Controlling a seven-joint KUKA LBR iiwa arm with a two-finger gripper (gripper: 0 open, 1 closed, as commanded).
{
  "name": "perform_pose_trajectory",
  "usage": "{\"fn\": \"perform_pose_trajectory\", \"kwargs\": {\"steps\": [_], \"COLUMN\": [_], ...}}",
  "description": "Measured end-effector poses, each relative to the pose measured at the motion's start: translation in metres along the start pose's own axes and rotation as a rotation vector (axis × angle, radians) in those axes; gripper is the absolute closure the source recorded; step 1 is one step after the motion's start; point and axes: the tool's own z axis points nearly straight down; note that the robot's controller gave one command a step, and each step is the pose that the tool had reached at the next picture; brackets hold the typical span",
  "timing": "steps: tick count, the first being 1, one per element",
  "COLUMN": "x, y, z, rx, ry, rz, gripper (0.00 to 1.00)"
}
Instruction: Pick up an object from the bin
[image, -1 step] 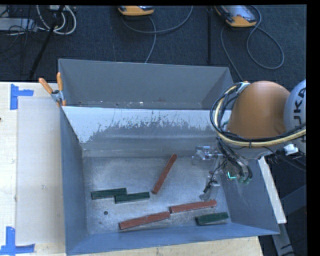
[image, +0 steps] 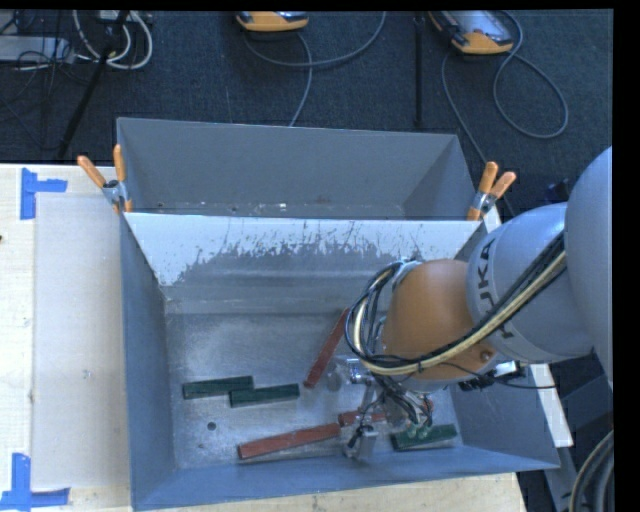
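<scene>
In the camera view the arm reaches in from the right, its orange wrist cover (image: 428, 318) and looped cables (image: 368, 318) hanging over the right half of the grey bin (image: 250, 335). The jaws are low near the bin's front wall, at the right end of a long reddish-brown strip (image: 290, 441) lying flat along that wall; this strip is the nearest candidate for the pick. Whether the jaws are released or clenched I cannot tell, as the wrist and cables crowd them. The main risk, as I judge it, is an end grip: taken so far from its middle, a long flat strip could swing, tip or slide free on the lift. A small green piece (image: 428, 437) lies just beside the jaws on their right and could be nudged or caught along with the strip. A second reddish-brown strip (image: 325, 355) leans tilted close behind the wrist, where the cables might brush it. Two dark green bars (image: 217, 387) (image: 264, 395) lie end to end on the floor to the left, well apart from the jaws and out of the way.
</scene>
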Motion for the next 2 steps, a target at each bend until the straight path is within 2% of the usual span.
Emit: {"fn": "perform_pose_trajectory", "kwargs": {"steps": [1, 2], "x": [-0.001, -0.005], "y": [-0.001, 0.004], "z": [-0.003, -0.095], "rx": [0.001, 0.001], "ry": [-0.004, -0.013], "rz": [0.000, 0.018], "gripper": [1.00, 1.00]}}
